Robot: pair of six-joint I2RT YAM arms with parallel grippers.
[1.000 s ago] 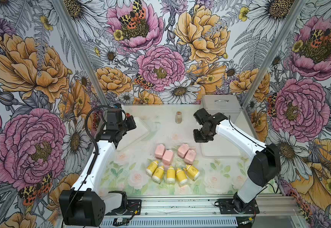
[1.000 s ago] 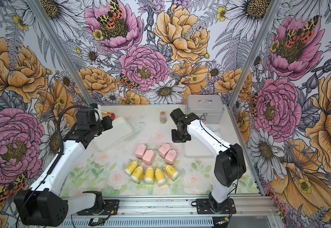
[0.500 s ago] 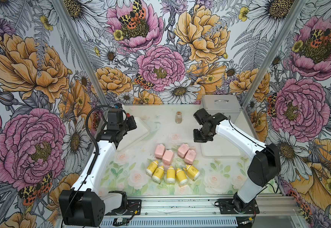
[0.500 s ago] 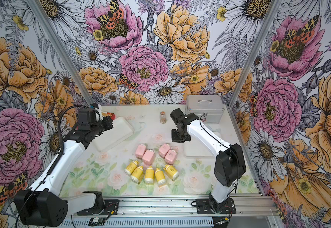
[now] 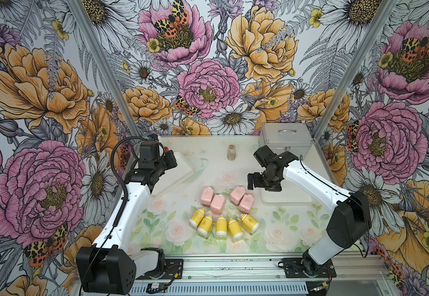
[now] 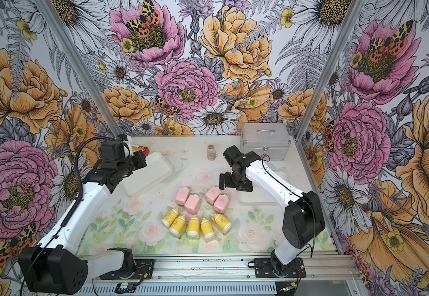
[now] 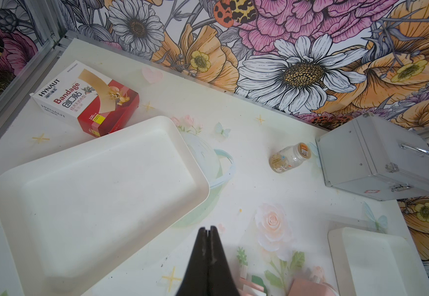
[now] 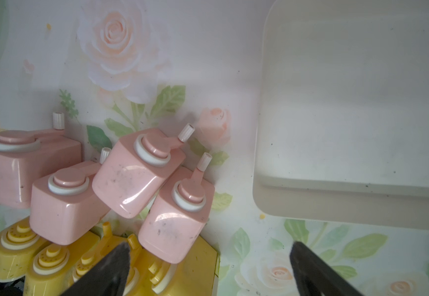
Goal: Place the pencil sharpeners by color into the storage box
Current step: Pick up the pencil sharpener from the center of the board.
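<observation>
Several pink pencil sharpeners lie bunched mid-table, with a row of several yellow pencil sharpeners just in front of them. One shallow white storage box sits at the back left and another at the right; both hold nothing. My right gripper hangs open above the table between the pink ones and the right box, holding nothing. My left gripper is shut and empty, above the near corner of the left box.
A closed silver case stands at the back right. A small clear jar stands at the back middle. A red and white bandage carton lies in the back left corner behind the left box. Flowered walls close three sides.
My right gripper's jaws have gone from shut to wide open, staying in about the same place. The left arm has barely moved, and no sharpener has shifted.
</observation>
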